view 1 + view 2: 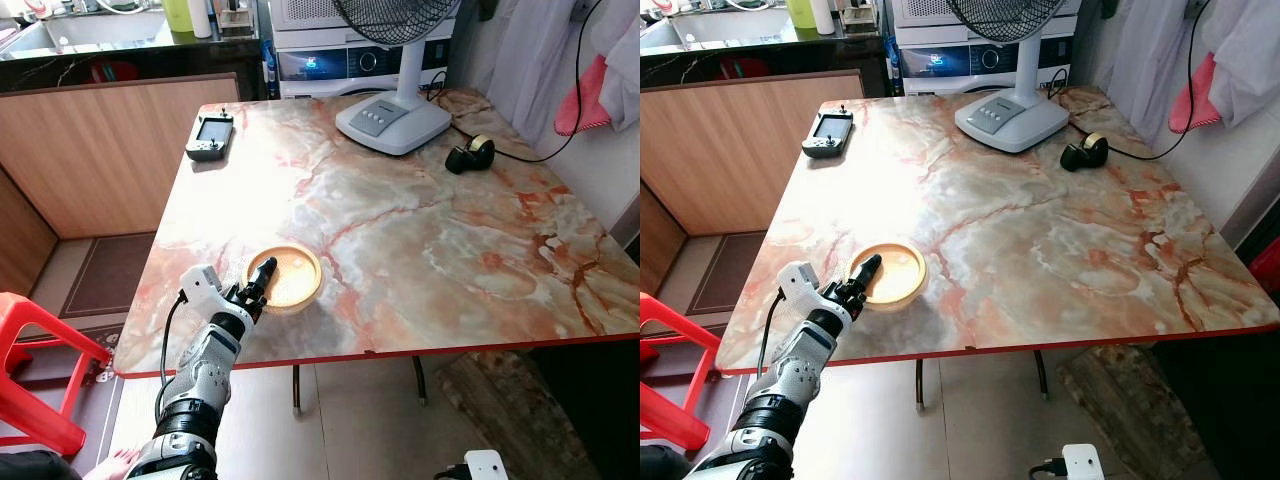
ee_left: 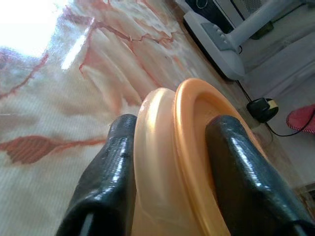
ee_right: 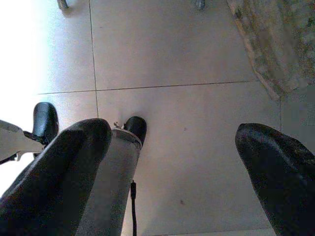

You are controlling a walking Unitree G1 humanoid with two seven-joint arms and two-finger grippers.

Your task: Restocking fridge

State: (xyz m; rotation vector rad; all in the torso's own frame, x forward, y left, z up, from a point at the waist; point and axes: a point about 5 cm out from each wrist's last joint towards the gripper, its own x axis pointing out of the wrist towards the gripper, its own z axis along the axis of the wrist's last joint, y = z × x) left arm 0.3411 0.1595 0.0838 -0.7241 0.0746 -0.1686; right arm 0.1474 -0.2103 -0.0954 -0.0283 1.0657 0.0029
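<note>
At desk's [image 1: 420,250] near-left edge, your left gripper [image 1: 262,278] fingers pinch the bowl [image 1: 290,278] rim for lifting; right gripper [image 3: 172,162] hangs open, empty.

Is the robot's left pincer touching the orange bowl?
Touching. In the left wrist view, the left pincer has its two black fingers pressed on either side of the orange bowl's rim.

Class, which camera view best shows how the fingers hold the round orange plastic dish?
The left wrist view: the left gripper has one finger on each side of the round orange plastic dish rim. The eye views show the whole dish near the marble table front edge, but the grip looks small. The right wrist view faces floor.
</note>
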